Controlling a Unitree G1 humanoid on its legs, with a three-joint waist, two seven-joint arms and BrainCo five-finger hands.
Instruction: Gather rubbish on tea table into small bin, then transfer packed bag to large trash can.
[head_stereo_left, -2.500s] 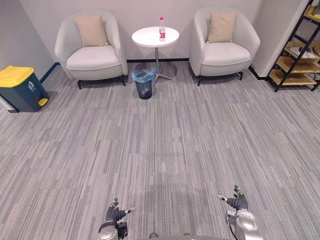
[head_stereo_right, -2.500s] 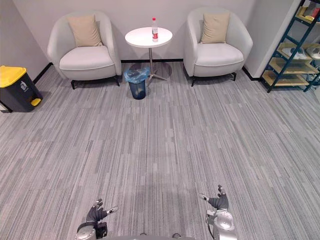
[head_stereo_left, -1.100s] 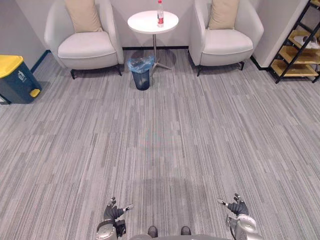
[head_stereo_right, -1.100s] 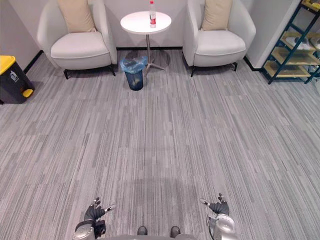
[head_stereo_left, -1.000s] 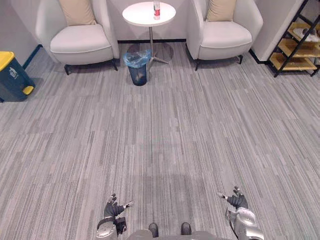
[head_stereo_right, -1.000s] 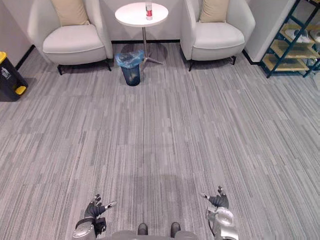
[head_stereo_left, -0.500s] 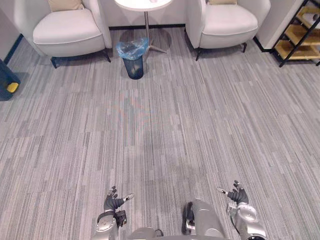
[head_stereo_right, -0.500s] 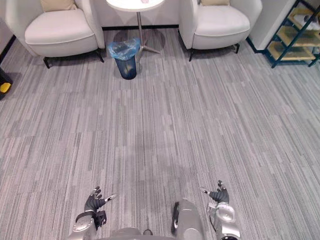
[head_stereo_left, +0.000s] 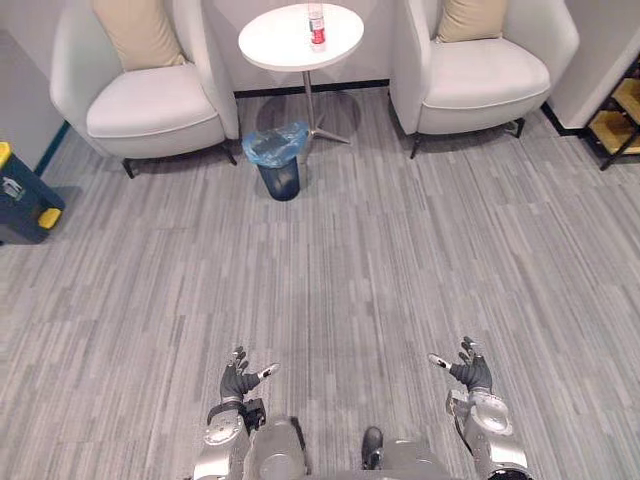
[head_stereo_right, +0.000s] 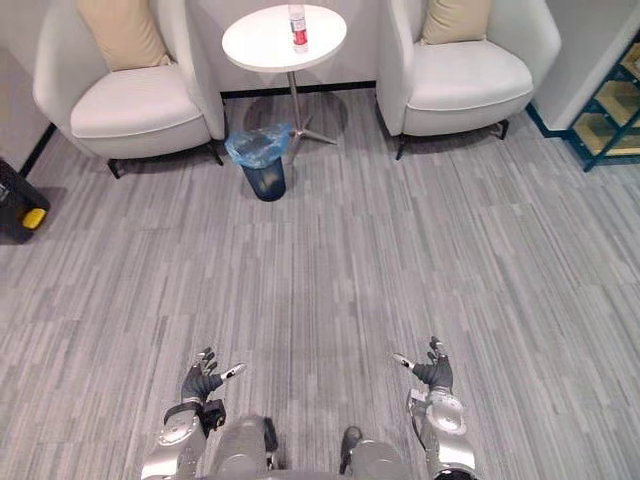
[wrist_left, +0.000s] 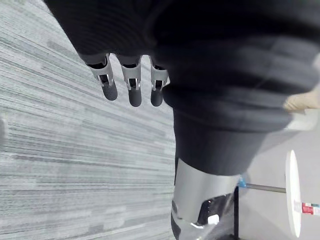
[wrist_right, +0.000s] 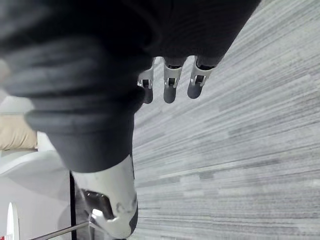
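Clearly, the bottle (head_stereo_left: 317, 25) stands upright on the tea table (head_stereo_left: 275, 40), well ahead of my left hand (head_stereo_left: 238, 382) and right hand (head_stereo_left: 467, 373), both spread and empty, left nearer.

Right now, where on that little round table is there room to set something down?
Nearly all of the round table is bare; only a bottle stands toward its near edge. It is tighter below, where the small bin stands close beside its base.
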